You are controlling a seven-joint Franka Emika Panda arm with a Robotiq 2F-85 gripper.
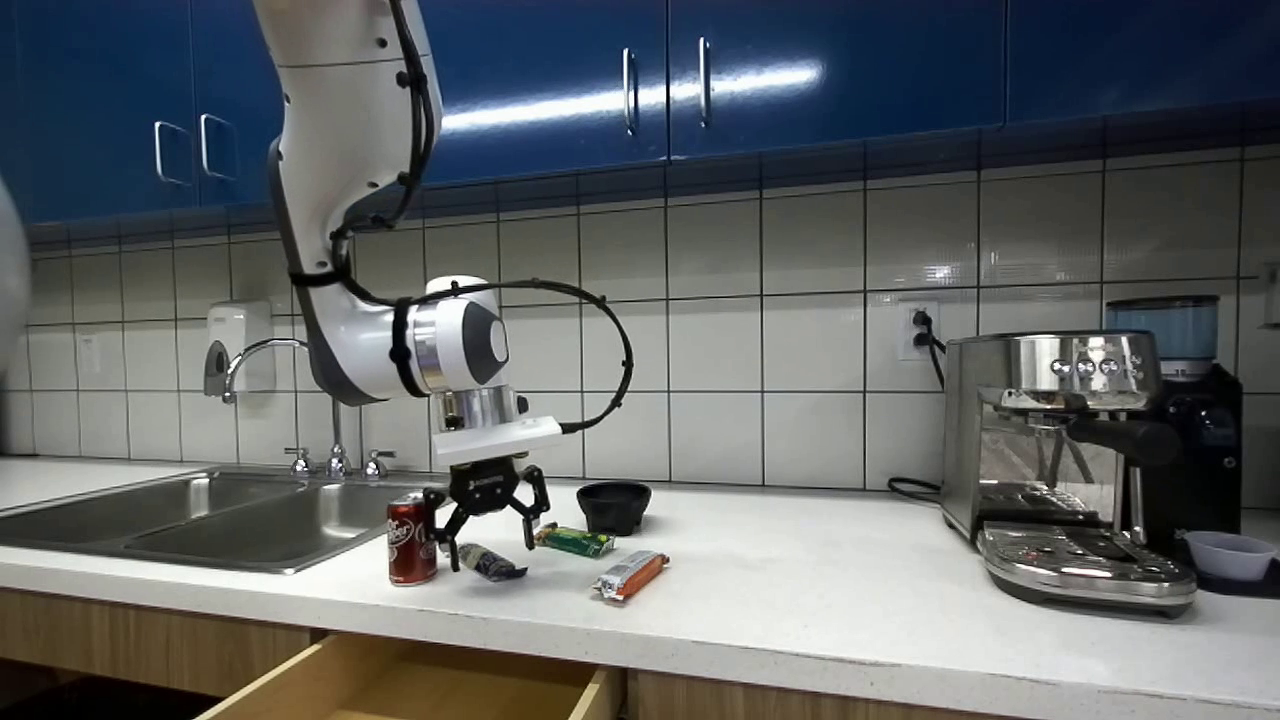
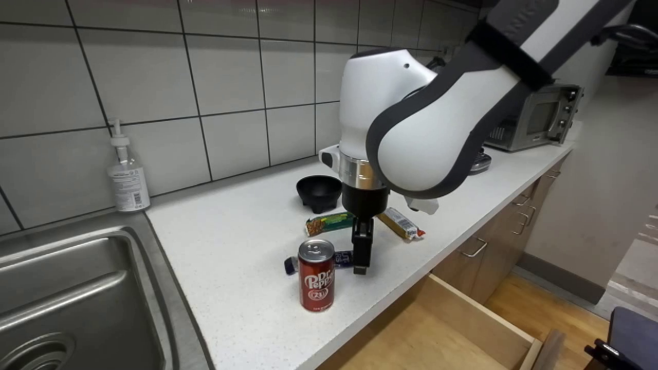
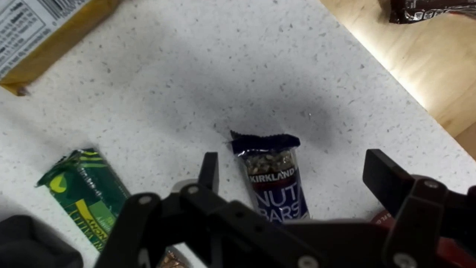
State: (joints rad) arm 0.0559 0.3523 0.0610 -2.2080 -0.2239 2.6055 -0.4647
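My gripper [image 3: 292,163] stands open, pointing down, its fingers apart on either side of a dark blue Kirkland nut bar [image 3: 275,178]. Nothing is held; that bar lies flat on the white counter, its lower end hidden behind the gripper in the wrist view. Close beside the gripper [image 1: 492,556] is an upright red Dr Pepper can [image 1: 412,550], seen whole in an exterior view [image 2: 316,282]. Whether a finger touches the can I cannot tell. A green Nature Valley bar [image 3: 87,193] and an orange-yellow wrapped bar [image 1: 632,576] lie nearby on the counter.
Behind the bars stands a black bowl [image 1: 613,507]. Below the counter edge a wooden drawer [image 2: 462,329] is pulled out, with a dark brown wrapper [image 3: 420,11] in it. A sink [image 1: 130,525] and faucet [image 1: 337,440] lie to one side, an espresso machine [image 1: 1050,370] to the other.
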